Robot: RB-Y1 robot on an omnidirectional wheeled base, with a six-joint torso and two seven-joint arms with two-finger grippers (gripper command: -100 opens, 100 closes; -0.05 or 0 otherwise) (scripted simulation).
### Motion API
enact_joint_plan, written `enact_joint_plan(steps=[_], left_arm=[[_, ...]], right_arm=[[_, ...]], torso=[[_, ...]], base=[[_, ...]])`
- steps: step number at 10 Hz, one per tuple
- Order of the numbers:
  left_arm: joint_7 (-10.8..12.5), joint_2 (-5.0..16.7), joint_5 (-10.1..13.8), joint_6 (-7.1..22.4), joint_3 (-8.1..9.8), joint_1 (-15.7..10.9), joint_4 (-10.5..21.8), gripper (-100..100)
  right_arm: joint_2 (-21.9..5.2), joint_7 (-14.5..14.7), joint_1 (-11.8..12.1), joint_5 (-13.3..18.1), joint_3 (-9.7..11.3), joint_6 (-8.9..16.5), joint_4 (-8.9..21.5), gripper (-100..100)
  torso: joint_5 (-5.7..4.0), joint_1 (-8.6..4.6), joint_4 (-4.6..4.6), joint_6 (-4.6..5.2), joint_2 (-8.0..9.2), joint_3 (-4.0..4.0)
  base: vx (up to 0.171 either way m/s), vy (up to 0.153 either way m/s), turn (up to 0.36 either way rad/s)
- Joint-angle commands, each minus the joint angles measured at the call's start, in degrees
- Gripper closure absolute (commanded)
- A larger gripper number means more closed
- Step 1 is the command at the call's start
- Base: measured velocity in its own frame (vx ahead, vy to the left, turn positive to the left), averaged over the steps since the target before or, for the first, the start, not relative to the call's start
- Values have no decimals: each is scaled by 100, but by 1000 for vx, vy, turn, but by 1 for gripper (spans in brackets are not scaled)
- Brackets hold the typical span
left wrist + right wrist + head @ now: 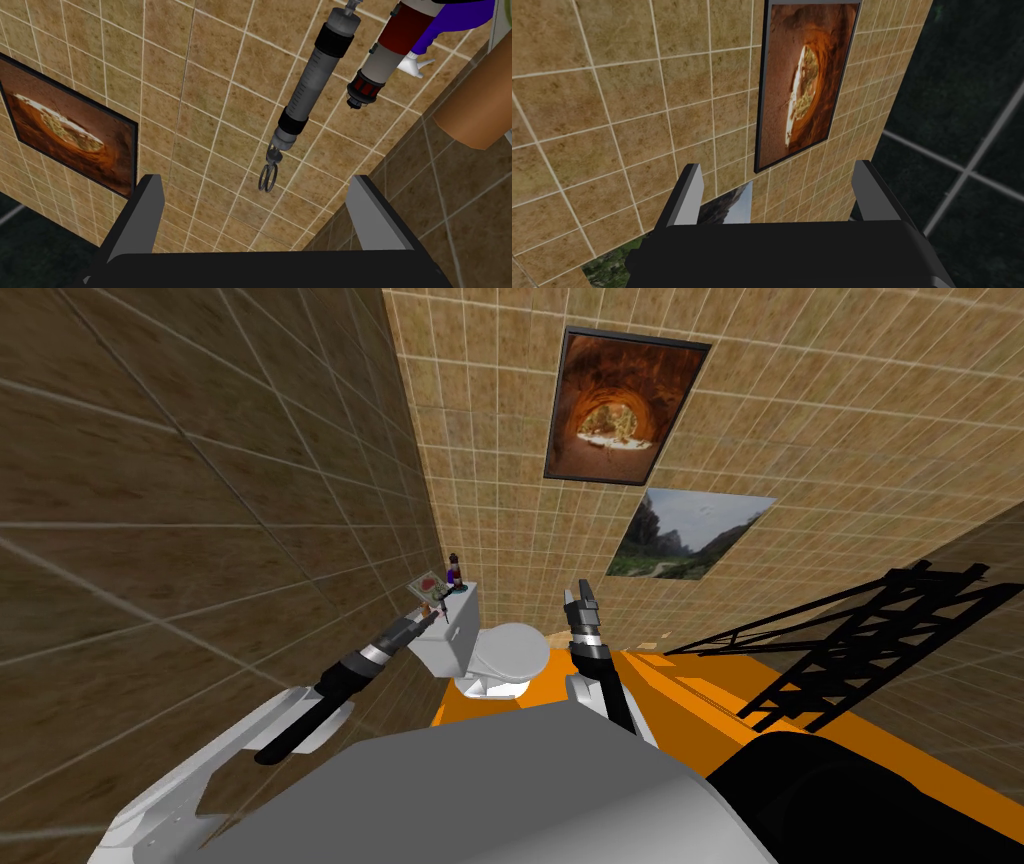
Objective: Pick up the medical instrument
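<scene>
The medical instrument is a grey syringe (311, 84) with black bands and a ring handle. In the left wrist view it lies just beyond my left gripper (255, 180), ring end toward the fingers, and nothing is held. The fingers (148, 200) stand open, wide apart. In the head view the syringe (444, 606) is a thin dark sliver on the white toilet tank (458, 636), with my left gripper (433, 616) at the tank's near corner. My right gripper (583, 594) is raised beside the toilet, open and empty (777, 167).
Beside the syringe stand a red and grey bottle with a purple part (387, 57) and a brown cylinder (475, 112). A small card with a red mark (426, 585) leans on the tank. The toilet lid (510, 653) is shut. A black rack (880, 633) stands right.
</scene>
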Motion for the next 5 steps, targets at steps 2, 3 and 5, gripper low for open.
enact_joint_plan(steps=[2, 3, 5], left_arm=[[-96, 315, -204, 101, 41, -64, 192, -100], [-122, 426, -270, 142, 54, -85, 245, -100], [-166, 622, -382, 210, 76, -122, 332, -100]], right_arm=[[0, 0, 0, 0, 0, 0, 0, 0], [0, 0, 0, 0, 0, 0, 0, 0], [0, 0, 0, 0, 0, 0, 0, 0]], torso=[[0, -2, 0, 0, 2, 1], [0, -2, 1, 0, 2, 1], [1, 5, 1, 0, 4, 3]], base=[[36, -51, -33], [37, -36, -33], [30, -33, -29]])
